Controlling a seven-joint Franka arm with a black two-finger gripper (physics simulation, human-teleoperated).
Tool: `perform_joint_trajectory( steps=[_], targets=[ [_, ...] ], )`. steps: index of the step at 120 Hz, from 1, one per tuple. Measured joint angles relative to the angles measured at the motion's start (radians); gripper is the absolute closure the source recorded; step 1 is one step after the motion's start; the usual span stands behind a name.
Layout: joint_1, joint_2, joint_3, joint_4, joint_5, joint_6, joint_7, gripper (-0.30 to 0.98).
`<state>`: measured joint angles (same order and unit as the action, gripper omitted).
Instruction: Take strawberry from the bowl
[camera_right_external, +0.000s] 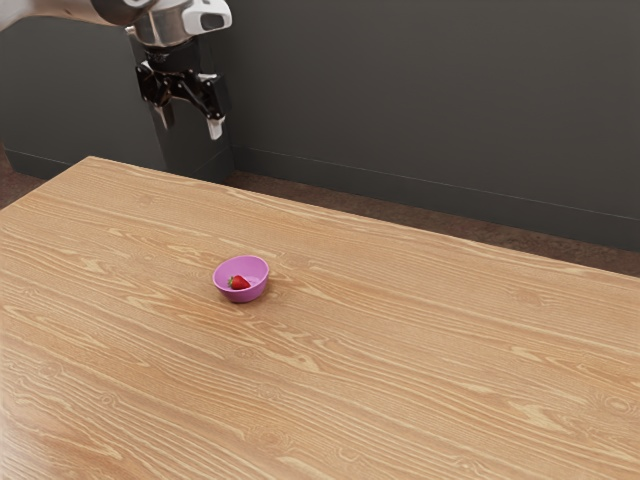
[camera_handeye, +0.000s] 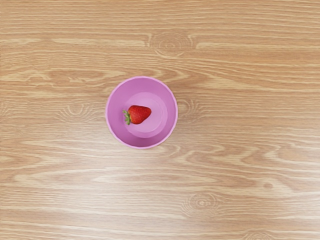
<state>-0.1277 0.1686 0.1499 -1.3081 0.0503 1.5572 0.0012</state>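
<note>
My black 2-finger gripper (camera_right_external: 190, 122) open, empty. Red conical green-leaved strawberry (camera_handeye: 139, 114): likely light, soft; I'd pinch mid-body gently.

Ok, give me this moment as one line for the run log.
task: strawberry out of bowl | gripper: open, raised, empty | strawberry: inside bowl | bowl: upright on table | pick: not done

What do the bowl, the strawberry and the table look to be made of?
The bowl looks like smooth, satin plastic: even pink-purple color, thin rim. The strawberry seems real or molded plastic, I can't tell: red, faintly seeded, green leaves. The table appears to be wood or wood-print laminate, softly glossy: grain, knots, pale sheen.
</note>
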Motion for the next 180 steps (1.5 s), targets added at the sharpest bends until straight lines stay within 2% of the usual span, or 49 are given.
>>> perform_joint_trajectory(
  steps=[34,46,63,92,108,141,180],
  targets=[
    [0.010,0.022,0.004,0.024,0.001,0.007,-0.005,0.02],
    [0.019,0.209,0.003,0.160,-0.015,0.027,-0.010,0.02],
    [0.083,0.456,-0.021,0.318,-0.081,0.101,-0.078,0.02],
    [0.106,0.591,-0.061,0.381,-0.111,0.204,-0.355,0.02],
    [0.096,0.591,-0.069,0.350,-0.126,0.247,-0.540,0.02],
    [0.120,0.435,-0.057,0.008,-0.130,0.360,-0.855,0.03],
    [0.122,0.341,-0.050,-0.223,-0.130,0.524,-1.145,0.05]
  ],
)
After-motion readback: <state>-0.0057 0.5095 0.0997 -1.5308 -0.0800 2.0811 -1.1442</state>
